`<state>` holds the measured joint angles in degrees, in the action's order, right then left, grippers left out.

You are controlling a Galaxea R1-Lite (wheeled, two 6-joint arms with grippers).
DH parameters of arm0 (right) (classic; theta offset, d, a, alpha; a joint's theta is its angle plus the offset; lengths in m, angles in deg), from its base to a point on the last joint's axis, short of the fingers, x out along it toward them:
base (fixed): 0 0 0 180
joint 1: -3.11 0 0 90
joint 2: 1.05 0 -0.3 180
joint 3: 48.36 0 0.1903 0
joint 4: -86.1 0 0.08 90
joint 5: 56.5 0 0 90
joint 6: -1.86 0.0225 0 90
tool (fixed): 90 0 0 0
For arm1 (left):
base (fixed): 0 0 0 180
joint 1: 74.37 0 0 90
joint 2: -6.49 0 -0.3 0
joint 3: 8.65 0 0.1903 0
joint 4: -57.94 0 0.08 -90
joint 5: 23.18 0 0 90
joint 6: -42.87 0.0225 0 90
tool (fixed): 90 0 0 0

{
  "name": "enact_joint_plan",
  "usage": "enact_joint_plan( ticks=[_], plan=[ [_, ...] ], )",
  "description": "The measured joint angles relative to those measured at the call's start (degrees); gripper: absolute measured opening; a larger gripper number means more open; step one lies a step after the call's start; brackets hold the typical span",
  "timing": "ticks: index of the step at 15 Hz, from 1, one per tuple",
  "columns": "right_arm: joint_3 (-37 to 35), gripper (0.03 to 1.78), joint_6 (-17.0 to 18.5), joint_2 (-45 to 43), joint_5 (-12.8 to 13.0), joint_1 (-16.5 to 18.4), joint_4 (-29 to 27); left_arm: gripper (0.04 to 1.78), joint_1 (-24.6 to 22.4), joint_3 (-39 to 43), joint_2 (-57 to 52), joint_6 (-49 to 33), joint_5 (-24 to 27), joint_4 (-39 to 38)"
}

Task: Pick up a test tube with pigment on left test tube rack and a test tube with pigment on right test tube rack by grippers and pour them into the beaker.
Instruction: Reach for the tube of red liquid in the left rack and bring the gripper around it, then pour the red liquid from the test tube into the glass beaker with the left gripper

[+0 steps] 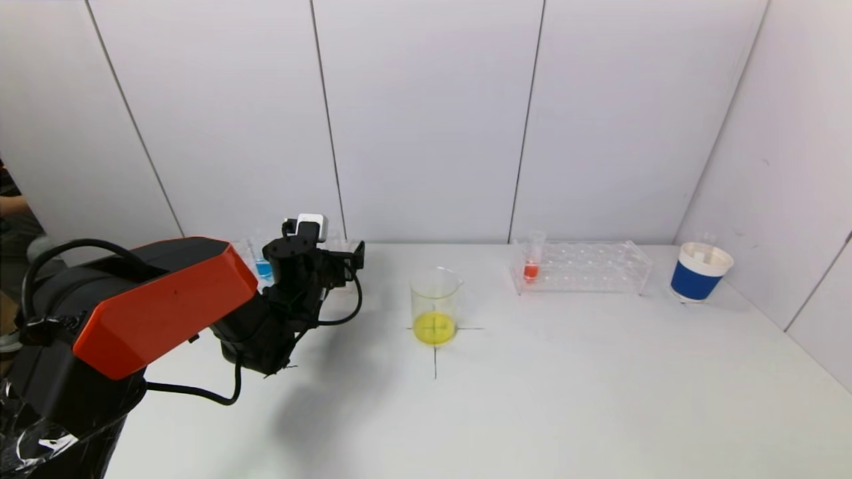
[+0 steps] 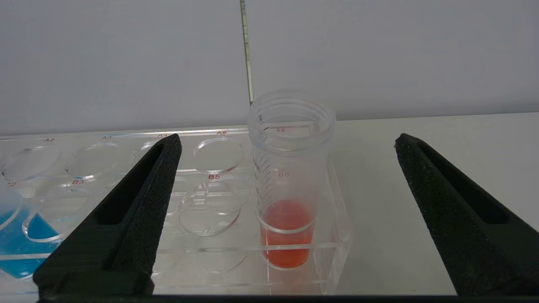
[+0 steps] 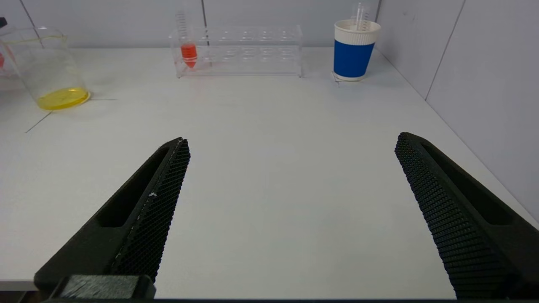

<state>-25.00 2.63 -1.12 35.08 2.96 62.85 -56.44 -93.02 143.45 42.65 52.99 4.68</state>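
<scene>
The left test tube rack (image 2: 210,198) and its test tube (image 2: 290,176) look like clear, shiny plastic. The left pincer (image 2: 286,210) has rough black foam pads (image 2: 156,198). The tabletop (image 3: 269,139) is smooth, matt white. The cup (image 3: 353,52) looks like paper.

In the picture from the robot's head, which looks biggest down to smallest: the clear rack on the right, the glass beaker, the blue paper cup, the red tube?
1. Right test tube rack, widest by far.
2. Beaker, though it stands nearer the camera.
3. Blue paper cup, a little smaller; being farther off, its true rank against the beaker is unsure.
4. Red test tube, smallest.
</scene>
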Motion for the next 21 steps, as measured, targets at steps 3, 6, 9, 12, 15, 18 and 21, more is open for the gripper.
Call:
enact_joint_plan(
  ticks=[3,6,9,12,15,18,21],
  plan=[
    [0.00,1.77,0.02,0.00,-0.01,0.00,0.02,1.77,-0.02,-0.05,0.00,-0.02,-0.02,-0.02],
    [0.00,1.77,0.02,0.00,-0.01,0.00,0.00,1.64,-0.02,-0.10,0.00,0.01,-0.05,-0.02],
    [0.00,1.77,0.00,0.00,0.00,0.00,0.02,1.27,-0.05,-0.07,0.00,-0.02,-0.05,0.00],
    [0.00,1.77,0.02,0.00,-0.01,0.02,0.02,0.70,-0.05,-0.10,0.00,0.00,-0.02,0.00],
    [0.00,1.77,0.02,0.00,0.00,0.00,0.05,0.44,-0.05,-0.27,0.00,-0.02,-0.02,0.15],
    [0.00,1.77,0.00,0.00,-0.01,0.00,0.02,0.44,-0.05,-0.57,0.00,0.00,-0.02,0.32],
    [0.00,1.77,0.02,0.00,-0.01,0.00,0.00,0.44,-0.05,-0.77,0.00,0.00,-0.05,0.37]
  ],
)
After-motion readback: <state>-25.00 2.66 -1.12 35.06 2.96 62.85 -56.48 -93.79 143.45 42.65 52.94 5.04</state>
